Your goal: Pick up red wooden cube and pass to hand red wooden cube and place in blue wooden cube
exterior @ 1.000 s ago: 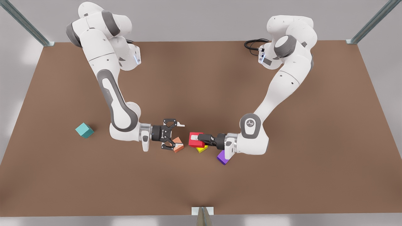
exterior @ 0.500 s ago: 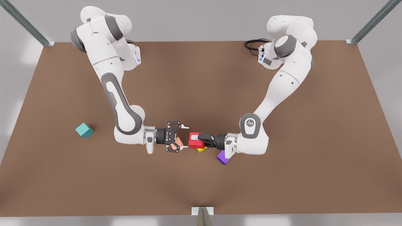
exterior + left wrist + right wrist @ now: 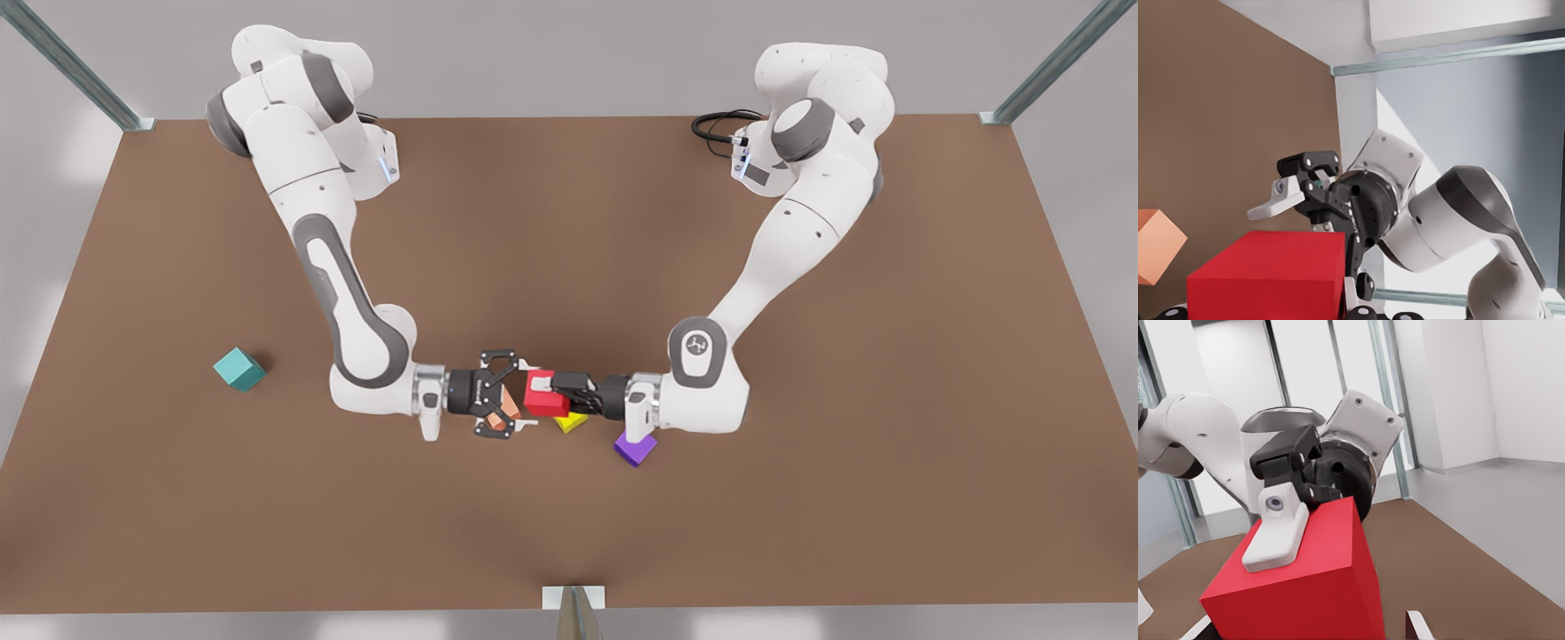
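The left gripper point(image 3: 553, 388) is shut tight on the red wooden cube point(image 3: 544, 402), up in the air near the middle of the table. The right gripper point(image 3: 520, 396) is wide open just to the front view's left of it, its 2 fingers by the cube's sides and not squeezing. The blue wooden cube point(image 3: 238, 369) sits far off on that same side, so I think the right arm is the nearer one to carry it there.

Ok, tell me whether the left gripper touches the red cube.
Touching: right wrist view shows a left gripper finger flat on the red wooden cube.

White arms, grey joint bands, black grippers with white fingers point(image 3: 1275, 537).
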{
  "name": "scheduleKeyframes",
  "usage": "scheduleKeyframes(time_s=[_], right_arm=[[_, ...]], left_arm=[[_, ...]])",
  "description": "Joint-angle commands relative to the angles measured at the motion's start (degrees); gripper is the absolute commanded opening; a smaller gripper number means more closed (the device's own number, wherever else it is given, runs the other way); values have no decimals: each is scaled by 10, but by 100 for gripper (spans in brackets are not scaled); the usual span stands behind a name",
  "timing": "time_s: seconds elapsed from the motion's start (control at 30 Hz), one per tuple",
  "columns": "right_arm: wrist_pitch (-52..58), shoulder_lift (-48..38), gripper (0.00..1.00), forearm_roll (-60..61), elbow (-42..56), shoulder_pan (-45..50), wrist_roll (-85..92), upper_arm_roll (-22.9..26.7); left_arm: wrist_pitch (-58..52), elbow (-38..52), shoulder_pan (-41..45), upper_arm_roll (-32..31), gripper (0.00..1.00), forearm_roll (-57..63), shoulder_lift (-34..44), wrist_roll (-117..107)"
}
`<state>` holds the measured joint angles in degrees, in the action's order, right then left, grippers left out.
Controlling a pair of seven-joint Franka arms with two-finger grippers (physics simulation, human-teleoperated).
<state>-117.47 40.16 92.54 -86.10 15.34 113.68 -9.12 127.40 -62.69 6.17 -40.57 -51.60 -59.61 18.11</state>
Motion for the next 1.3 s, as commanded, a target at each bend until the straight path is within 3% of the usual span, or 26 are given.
scheduleKeyframes(time_s=[0.0,0.3,0.33,0.47,0.7,0.73,0.77,0.8,0.83,1.1,1.27], right_arm=[[-4,-1,100,2,1,2,15,-1],[-12,7,100,4,9,13,7,-1],[-12,7,98,4,10,12,7,-1],[-12,6,62,4,10,11,7,-1],[-10,6,61,3,10,10,-9,0],[-10,6,61,3,10,9,-9,0],[-9,6,61,3,9,9,-8,0],[-8,6,61,2,9,8,-8,0],[-7,6,61,2,9,8,-8,0],[-7,5,61,-3,9,8,-17,0],[-6,5,61,-9,10,7,-17,1]], left_arm=[[3,0,2,0,47,-14,0,55],[15,0,9,0,47,-14,0,55],[15,0,9,0,47,-14,0,55],[15,0,9,0,47,-13,-1,55],[21,0,9,0,47,-14,-4,65],[21,0,9,0,50,-14,-4,65],[21,0,10,0,61,-14,-4,65],[21,0,10,0,88,-14,-4,65],[27,0,10,0,100,-15,-4,65],[26,-8,4,0,100,-18,0,64],[-6,-94,-115,-65,100,-9,27,82]])
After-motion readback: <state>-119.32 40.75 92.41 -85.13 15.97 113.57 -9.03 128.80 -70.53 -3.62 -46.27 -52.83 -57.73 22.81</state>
